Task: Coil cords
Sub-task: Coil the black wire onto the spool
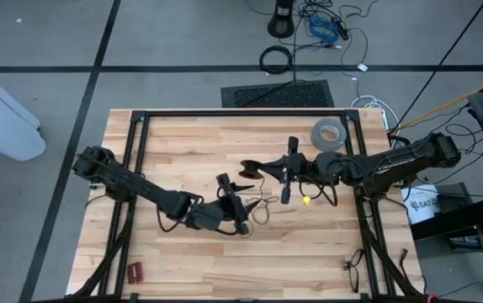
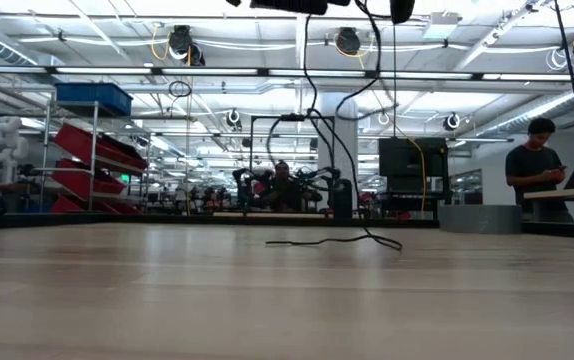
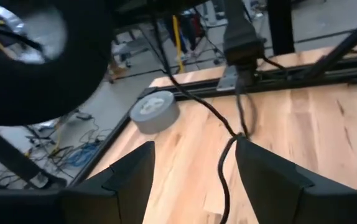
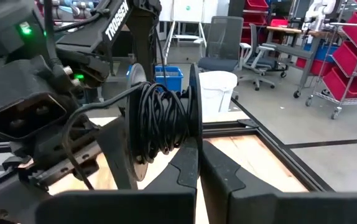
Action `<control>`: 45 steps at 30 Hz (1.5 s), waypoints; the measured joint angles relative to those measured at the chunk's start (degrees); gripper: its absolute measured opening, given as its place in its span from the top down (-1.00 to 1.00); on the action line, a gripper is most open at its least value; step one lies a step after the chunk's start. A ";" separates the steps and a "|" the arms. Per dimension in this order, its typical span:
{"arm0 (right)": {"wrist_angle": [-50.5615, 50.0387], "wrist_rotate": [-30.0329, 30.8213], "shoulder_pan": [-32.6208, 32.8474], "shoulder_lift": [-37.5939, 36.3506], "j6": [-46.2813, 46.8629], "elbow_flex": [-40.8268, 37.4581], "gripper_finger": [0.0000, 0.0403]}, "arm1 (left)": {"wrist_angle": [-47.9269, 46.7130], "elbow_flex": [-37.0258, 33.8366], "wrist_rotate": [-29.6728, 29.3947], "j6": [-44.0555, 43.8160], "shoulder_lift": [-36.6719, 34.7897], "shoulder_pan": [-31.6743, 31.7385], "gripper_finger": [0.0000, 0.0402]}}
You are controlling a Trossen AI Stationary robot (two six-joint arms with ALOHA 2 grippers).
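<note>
A black spool (image 4: 163, 121) wound with the thin black cord hangs above the table's middle, with my right gripper (image 4: 198, 168) shut on it; the high view shows the spool (image 1: 248, 168) at that gripper's tip. From the spool the cord (image 2: 367, 235) drops to the table and lies there in loose loops (image 1: 262, 206). My left gripper (image 1: 240, 220) is open just near-left of the loops. In its wrist view the cord (image 3: 225, 168) runs between its spread fingers (image 3: 132, 180) with a gap on each side. My right gripper pinches the spool's thin flange at its lower rim (image 4: 194, 140) between its two fingers. The fingers come level from the table's right side. The spool is lifted clear of the table, its flanges upright, and the cord trails down from it slack.
A grey tape roll (image 1: 328, 135) lies at the back right. A small yellow piece (image 1: 306, 200) hangs on my right arm's cable, and a small red-brown item (image 1: 135, 271) lies at the near left. Black frame rails (image 1: 225, 114) edge the table. A person (image 2: 537, 160) stands beyond it.
</note>
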 joint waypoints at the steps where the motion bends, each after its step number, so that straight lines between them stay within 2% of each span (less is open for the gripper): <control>1: 0.01 -0.01 0.00 0.00 -0.01 0.00 1.00 | -0.07 0.00 1.24 0.01 0.00 0.32 -0.12; 6: 0.01 -0.02 0.00 0.00 0.00 0.00 1.00 | -0.08 0.00 6.66 -0.02 0.00 0.92 0.17; 16: 0.06 -1.40 0.00 0.00 0.00 0.00 1.00 | -5.28 0.00 6.88 -2.73 -0.01 0.86 0.94; 23: -0.01 -1.53 0.09 -1.01 0.83 -0.02 1.00 | -8.89 0.00 6.87 -6.08 -0.01 -0.08 0.89; 29: -1.12 -1.54 1.48 -4.02 0.50 -0.02 1.00 | -9.85 0.00 6.89 -7.86 -0.02 -2.18 0.96; 38: -1.13 -1.49 5.22 -12.03 -2.10 -0.02 1.00 | -20.97 0.04 6.87 -13.99 -0.02 -2.57 0.96; 45: -1.34 -1.23 7.98 -15.40 -4.30 -0.02 1.00 | -25.36 0.04 7.32 -16.39 -0.02 -2.36 0.96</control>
